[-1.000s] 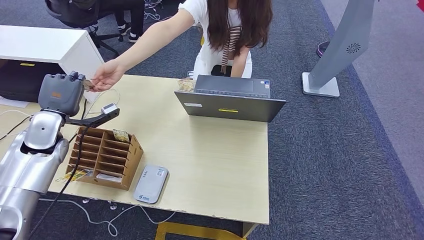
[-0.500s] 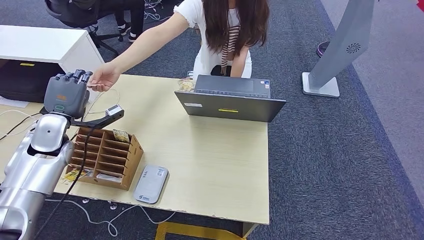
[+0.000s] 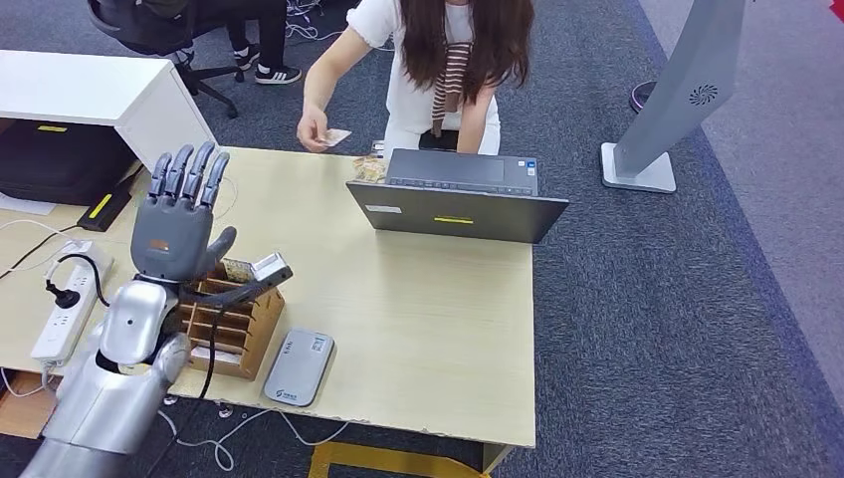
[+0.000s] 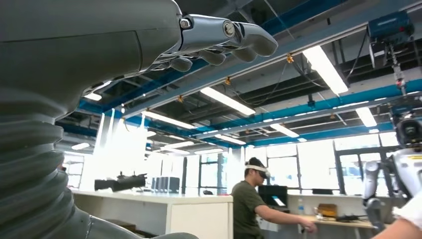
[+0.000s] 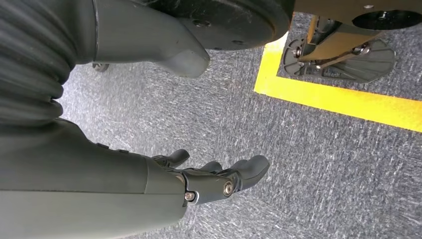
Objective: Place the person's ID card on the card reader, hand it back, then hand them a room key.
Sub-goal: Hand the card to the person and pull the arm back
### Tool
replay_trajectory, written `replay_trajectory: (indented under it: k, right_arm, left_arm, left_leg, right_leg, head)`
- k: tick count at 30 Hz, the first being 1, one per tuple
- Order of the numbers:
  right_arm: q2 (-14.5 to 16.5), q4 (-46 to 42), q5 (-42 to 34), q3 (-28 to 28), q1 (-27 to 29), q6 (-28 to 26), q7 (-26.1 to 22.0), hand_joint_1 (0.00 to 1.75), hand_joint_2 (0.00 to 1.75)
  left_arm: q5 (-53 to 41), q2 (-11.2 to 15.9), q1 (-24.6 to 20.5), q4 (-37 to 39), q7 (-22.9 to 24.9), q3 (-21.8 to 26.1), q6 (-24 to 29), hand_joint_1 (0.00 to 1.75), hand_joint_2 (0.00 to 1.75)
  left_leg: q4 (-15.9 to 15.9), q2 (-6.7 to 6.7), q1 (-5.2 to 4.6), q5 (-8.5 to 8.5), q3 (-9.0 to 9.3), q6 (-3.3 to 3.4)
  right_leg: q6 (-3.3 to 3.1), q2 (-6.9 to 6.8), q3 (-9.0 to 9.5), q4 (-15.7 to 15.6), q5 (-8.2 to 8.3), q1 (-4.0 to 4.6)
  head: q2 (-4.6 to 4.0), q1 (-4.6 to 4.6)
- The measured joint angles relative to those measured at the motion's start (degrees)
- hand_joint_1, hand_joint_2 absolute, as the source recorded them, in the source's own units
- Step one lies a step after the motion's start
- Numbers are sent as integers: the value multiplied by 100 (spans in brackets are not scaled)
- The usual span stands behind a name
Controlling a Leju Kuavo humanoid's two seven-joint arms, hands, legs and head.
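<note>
Left hand (image 3: 179, 214) is raised above the wooden card rack (image 3: 227, 321), fingers spread, holding nothing. ID card (image 3: 336, 136) is in the person's hand (image 3: 314, 128) at the far edge of the table (image 3: 418, 319), left of the laptop (image 3: 458, 197); card reader (image 3: 300, 366) sits bare at the near edge beside the rack. Right hand (image 5: 214, 179) hangs over the carpet, fingers apart and empty.

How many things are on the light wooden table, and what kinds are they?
Laptop: 1
Wooden slotted box: 1
Grey card reader: 1
Small packet beside the laptop: 1
Total: more than 4, with the white power strip and black items on the left
The left robot hand is held up over the table's edge and holds nothing.
</note>
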Motion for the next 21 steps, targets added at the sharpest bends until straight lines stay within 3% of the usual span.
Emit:
replay_trajectory:
  k: [7, 11, 15, 21]
  right_arm:
    - [12, 0, -50, -50, 22, -14, -12, 0, 175]
    - [26, 0, -118, -85, 30, -90, -55, 0, 175]
    - [75, 0, -282, -204, 61, -232, -134, 0, 175]
    - [110, 4, -357, -358, 79, -294, -145, 0, 175]
  left_arm:
    - [42, -37, 627, -790, -1, -10, -47, 0, 175]
    - [89, -21, 952, -1108, -47, -10, -327, 0, 175]
    - [-133, 132, 2025, -1816, 3, -13, -557, 0, 175]
    - [-146, 582, 3563, -2537, 616, 100, -807, 0, 175]
  left_leg:
    - [-1, -3, 1, 2, -4, 0]
    - [-4, 4, 0, 1, -1, -1]
    - [-6, 34, 0, -15, 4, -3]
    - [-6, 25, 1, -29, -1, 1]
  right_leg:
    - [2, -3, -2, 0, -1, 0]
    - [0, 2, 6, 2, 0, 0]
    - [3, 32, -2, 1, -6, 0]
    - [2, 21, -4, 0, -25, 0]
  head:
    - [0, 0]
    - [0, 0]
    - [0, -1]
    - [0, -1]
